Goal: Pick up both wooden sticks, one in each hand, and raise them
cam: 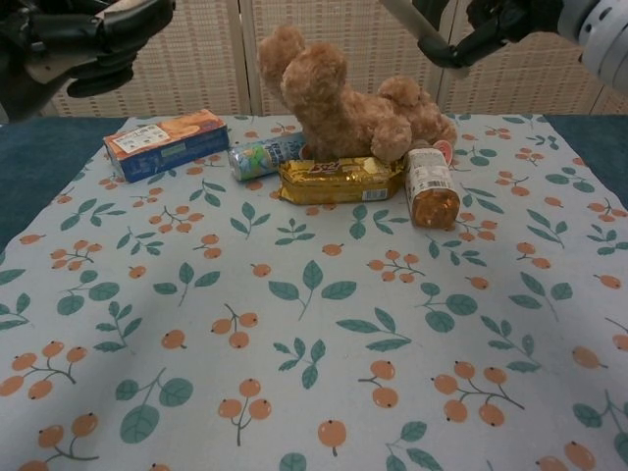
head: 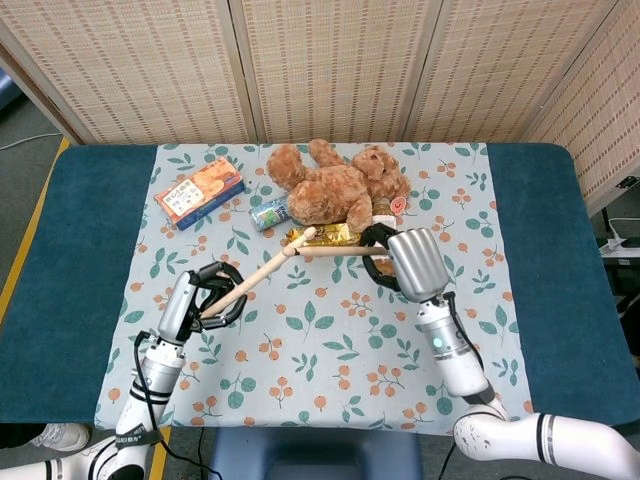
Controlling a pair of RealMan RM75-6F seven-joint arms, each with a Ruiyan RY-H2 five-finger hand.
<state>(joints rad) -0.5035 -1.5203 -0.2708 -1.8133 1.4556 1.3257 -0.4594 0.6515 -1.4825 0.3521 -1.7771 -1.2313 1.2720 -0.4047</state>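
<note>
The printing on the packages is showing only as blurred marks: the orange-and-blue snack box (head: 200, 190) is carrying white lettering too small to read, the gold wrapped bar (cam: 340, 180) has a dark scribble of a logo, and the labels on the lying can (cam: 264, 155) and on the amber bottle (cam: 432, 186) are not yielding a readable word.

Counting what is lying on the leaf-and-berry cloth (head: 320, 330) covering the blue worktop (head: 70, 250): one box, one can, one gold bar, one bottle, one brown teddy bear (head: 335, 185), and two wooden sticks in the air above them.

The left hand (head: 205, 300) is grasping the left wooden stick (head: 262, 272) by its lower end, fingers curled round it; the stick is slanting up and to the right, its rounded tip reaching toward the gold bar. The right hand (head: 400, 262) is gripping the right wooden stick (head: 335, 252) at its butt, and that stick is pointing left, nearly level, its tip coming close beside the tip of the other stick in front of the bear. In the chest view both hands are showing high at the top corners, the left hand (cam: 74, 39) dark against the screen (cam: 196, 49) and the right hand (cam: 505, 22) with a pale length of stick (cam: 412, 22) slanting out of it, well clear of the cloth.
</note>
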